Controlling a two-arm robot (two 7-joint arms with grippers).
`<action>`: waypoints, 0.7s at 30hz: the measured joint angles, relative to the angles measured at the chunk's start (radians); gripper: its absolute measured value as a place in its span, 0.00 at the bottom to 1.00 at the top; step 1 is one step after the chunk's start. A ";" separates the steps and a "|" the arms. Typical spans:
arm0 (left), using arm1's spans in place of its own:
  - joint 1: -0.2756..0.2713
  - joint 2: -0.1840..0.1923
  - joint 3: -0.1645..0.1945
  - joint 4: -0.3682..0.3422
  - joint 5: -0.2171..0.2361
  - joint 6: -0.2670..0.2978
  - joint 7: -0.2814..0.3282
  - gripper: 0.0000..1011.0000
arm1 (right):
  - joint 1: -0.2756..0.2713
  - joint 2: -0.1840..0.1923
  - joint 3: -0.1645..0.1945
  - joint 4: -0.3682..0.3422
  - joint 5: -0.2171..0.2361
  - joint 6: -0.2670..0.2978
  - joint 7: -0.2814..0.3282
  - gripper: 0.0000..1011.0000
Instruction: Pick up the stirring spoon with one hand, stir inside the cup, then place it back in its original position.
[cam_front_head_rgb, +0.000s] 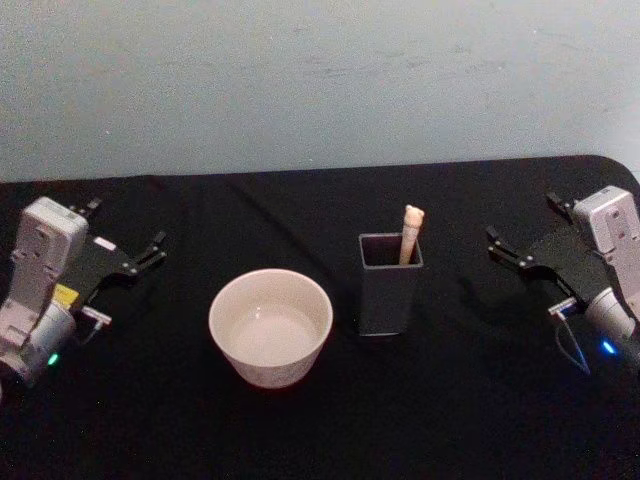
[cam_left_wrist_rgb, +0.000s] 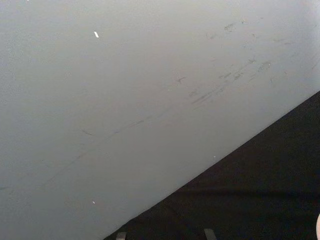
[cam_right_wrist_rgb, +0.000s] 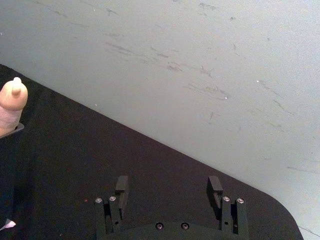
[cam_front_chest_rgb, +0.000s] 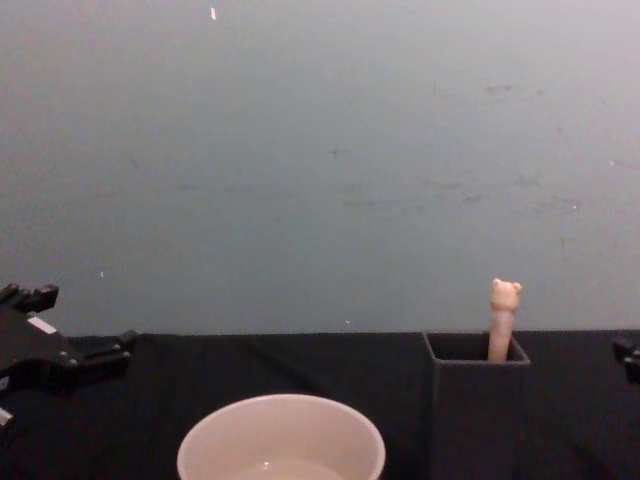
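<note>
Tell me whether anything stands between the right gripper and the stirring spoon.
Nothing visible does. Bare black table lies between the right gripper, jaws open, and the dark holder. The stirring spoon stands in that holder with just its handle top poking out, so the holder's walls surround the rest.

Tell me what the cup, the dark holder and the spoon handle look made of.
Wide cream-white cup: likely glazed ceramic, smooth, faint sheen. Dark grey square holder: matte, probably plastic; thin straight walls. Cream-beige animal-headed spoon handle: matte, perhaps ceramic or resin.
</note>
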 joint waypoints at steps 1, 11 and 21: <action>0.000 0.000 0.000 0.000 0.000 0.000 0.000 0.99 | 0.000 0.000 0.000 0.000 0.000 0.000 0.000 0.99; 0.000 0.000 0.000 0.000 0.000 0.000 0.000 0.99 | 0.000 0.000 0.000 0.000 0.000 0.000 0.000 0.99; 0.000 0.000 0.000 0.000 0.000 0.000 0.000 0.99 | 0.000 0.000 0.000 0.000 0.000 0.000 0.000 0.99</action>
